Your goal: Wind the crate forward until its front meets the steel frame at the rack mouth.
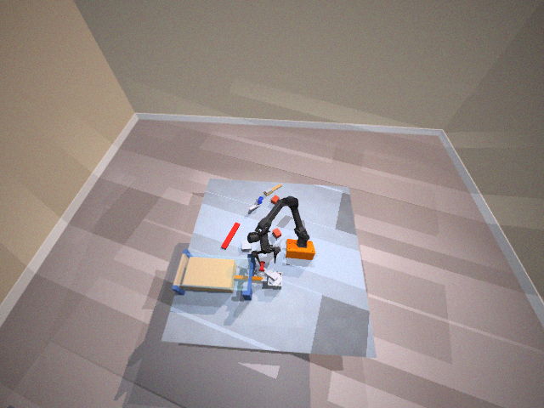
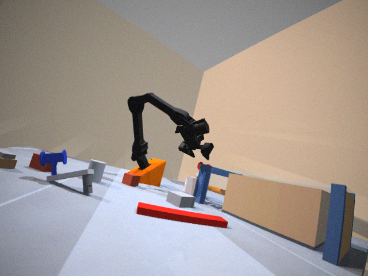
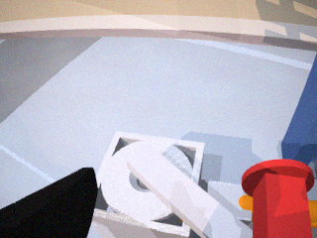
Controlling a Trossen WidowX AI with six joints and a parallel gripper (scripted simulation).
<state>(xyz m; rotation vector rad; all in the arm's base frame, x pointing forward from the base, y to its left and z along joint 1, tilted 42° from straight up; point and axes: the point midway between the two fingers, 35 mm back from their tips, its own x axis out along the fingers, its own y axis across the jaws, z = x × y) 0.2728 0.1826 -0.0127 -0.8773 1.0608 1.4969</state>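
Crate: it sits flat inside the guard cubby [image 1: 243,258], and the crate [image 1: 210,274] [image 2: 270,207] has its front short of the blue frame [image 1: 247,293] [image 2: 203,184].
Winch: the handle [image 1: 272,275] [image 3: 173,190] lies over the winch [image 1: 280,285] [image 3: 111,214]; if its key is seated, I cannot tell.
Tool: wide apart, holding nothing, above the red grip [image 1: 262,266] [image 2: 200,165] [image 3: 282,203]; the tool [image 1: 266,258] [image 2: 200,156] [image 3: 205,174] should descend straight, then turn gently.
Bench: pale blue bench [image 1: 338,303] [image 2: 103,246] [image 3: 149,84], red bar [image 1: 230,235] [image 2: 181,214] aside.
Room: beige walls, plank floor.

Red grip [image 3: 281,205] cut off below.
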